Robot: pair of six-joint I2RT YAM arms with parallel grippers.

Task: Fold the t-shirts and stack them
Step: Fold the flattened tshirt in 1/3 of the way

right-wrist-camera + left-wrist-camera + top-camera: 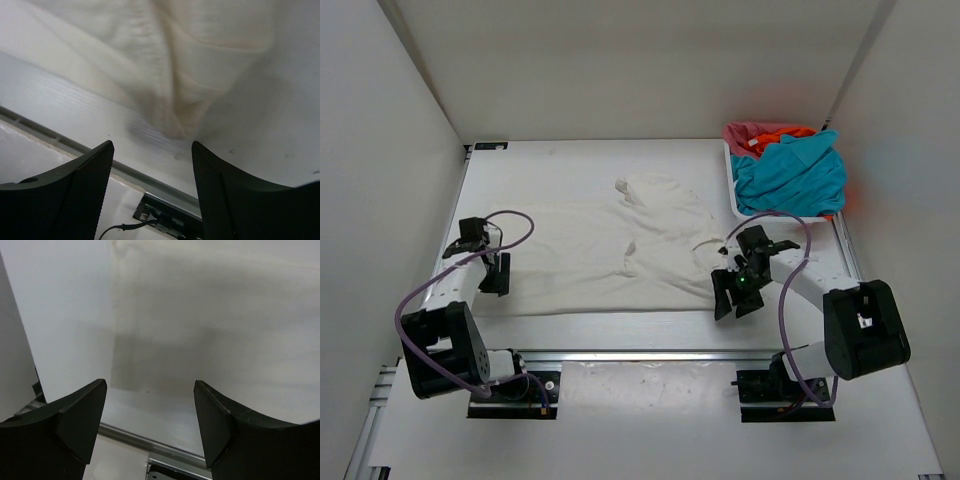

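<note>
White t-shirt (610, 255) spread across the middle of the worktop (550, 165), long side running left to right. Smooth and flat over the left half; rumpled on the right, with a fold pushed up toward the far side and a bunched sleeve near the right edge. In the right wrist view, cream cloth (190, 75) softly creased, ending in a puckered corner just short of the near rail (640, 355).

Well apart, in the white mesh basket (731, 190) at the far right corner: teal-blue t-shirt (795, 175) heaped on top, with scraps of the bright orange t-shirt (790, 130) and the pinkish-red t-shirt (750, 132) showing at the far rim.

Left gripper (487, 255) (150, 385) low by the white shirt's left edge, jaws spread wide, nothing between them; arm bent out from its near-left base. Right gripper (738, 298) (152, 147) at the shirt's near right corner, jaws likewise apart and empty, puckered cloth just beyond the fingertips; arm folded back toward the near right.

Open worktop between shirt and far wall; walls close on the left, far and right sides.
</note>
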